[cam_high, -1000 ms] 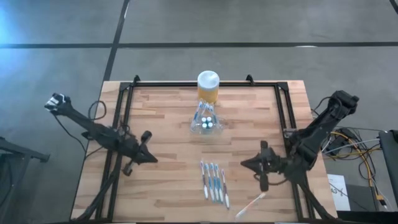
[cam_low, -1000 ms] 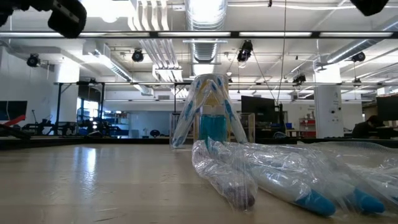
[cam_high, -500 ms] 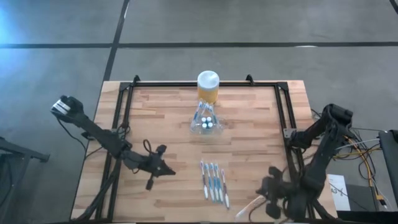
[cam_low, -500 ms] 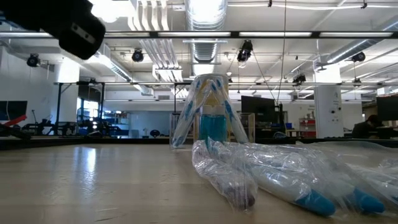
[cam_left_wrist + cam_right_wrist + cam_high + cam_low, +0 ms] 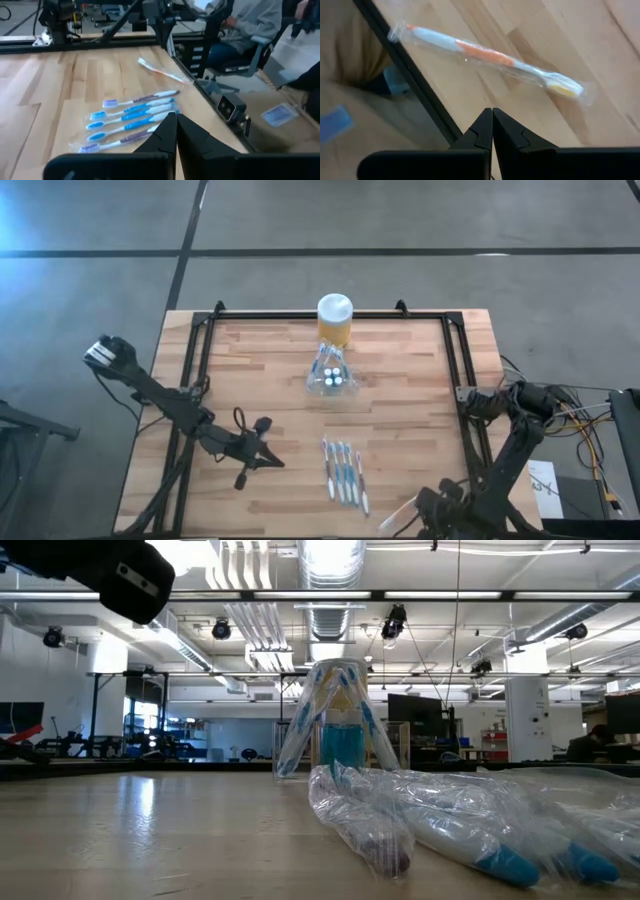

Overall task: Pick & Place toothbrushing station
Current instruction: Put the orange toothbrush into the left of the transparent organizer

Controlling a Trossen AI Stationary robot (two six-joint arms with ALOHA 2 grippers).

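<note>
I see the clear plastic toothbrushing station point(image 5: 331, 377) standing mid-table, just in front of the yellow jar with white lid point(image 5: 335, 319). Left gripper point(image 5: 272, 461) closed, empty, beside the wrapped blue toothbrushes point(image 5: 342, 472). Right gripper point(image 5: 415, 515) closed over the orange-handled wrapped toothbrush point(image 5: 492, 56).

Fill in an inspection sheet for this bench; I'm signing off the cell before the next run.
Surface: wooden table, black frame around it.
Job's things: clear toothbrushing station stands mid-table, against the yellow jar.
Also for the job: row of wrapped blue toothbrushes near front; one wrapped orange toothbrush at the front right edge.
Hands: left hand shut, empty, beside the blue toothbrushes; right hand shut, empty, over the orange toothbrush.
Cables: bundle off the table's right side.
Surroundings: seated person beyond the table.
</note>
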